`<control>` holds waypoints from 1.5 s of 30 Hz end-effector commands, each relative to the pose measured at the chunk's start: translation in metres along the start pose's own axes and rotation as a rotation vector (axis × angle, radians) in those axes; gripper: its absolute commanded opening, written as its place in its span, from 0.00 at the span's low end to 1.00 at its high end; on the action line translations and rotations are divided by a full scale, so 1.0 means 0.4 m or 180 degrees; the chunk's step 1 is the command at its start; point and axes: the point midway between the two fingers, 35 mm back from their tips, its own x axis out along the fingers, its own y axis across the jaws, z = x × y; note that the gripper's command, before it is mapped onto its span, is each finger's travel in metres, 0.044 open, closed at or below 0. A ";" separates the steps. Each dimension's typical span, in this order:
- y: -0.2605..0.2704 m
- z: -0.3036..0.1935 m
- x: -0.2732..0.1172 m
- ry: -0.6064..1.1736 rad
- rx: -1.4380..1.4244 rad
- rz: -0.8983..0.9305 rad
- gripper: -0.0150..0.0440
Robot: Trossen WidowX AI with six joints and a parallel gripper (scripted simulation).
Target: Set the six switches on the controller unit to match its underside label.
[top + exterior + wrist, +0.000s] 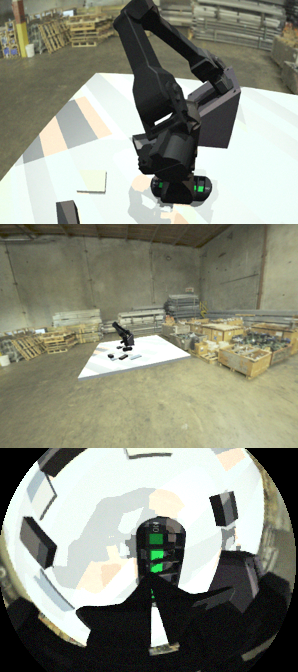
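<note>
The dark grey controller unit [207,196] [127,349] [145,528] sits on its base on the bench, its switches facing up. Green switch ends show at its left and right ends in the top view; the arm hides the middle. In the wrist view, three green patches show near the far end, the farthest one darker, and a little green shows by the fingers. The label is hidden underneath. My gripper [177,196] [149,575] is shut and empty, low over the middle of the unit. Whether the tips touch a switch cannot be told.
A pale square plate [92,181] and a dark block [66,213] lie left of the unit. The exterior view also shows a black block [110,355], a long dark module [123,357] and a blue-grey plate [135,357]. The arm's base [216,125] stands behind the unit.
</note>
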 end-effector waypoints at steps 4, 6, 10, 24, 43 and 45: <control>0.047 0.055 -0.005 -0.0041 0.0081 -0.0369 0.25; 0.059 0.071 -0.008 -0.0054 0.0098 -0.0468 0.25; 0.078 0.101 -0.013 -0.0084 0.0129 -0.0654 0.25; 0.087 0.108 0.021 -0.0086 0.0135 -0.0689 0.25; 0.096 0.112 0.099 -0.0083 0.0138 -0.0700 0.25; 0.097 0.113 0.107 -0.0083 0.0138 -0.0702 0.25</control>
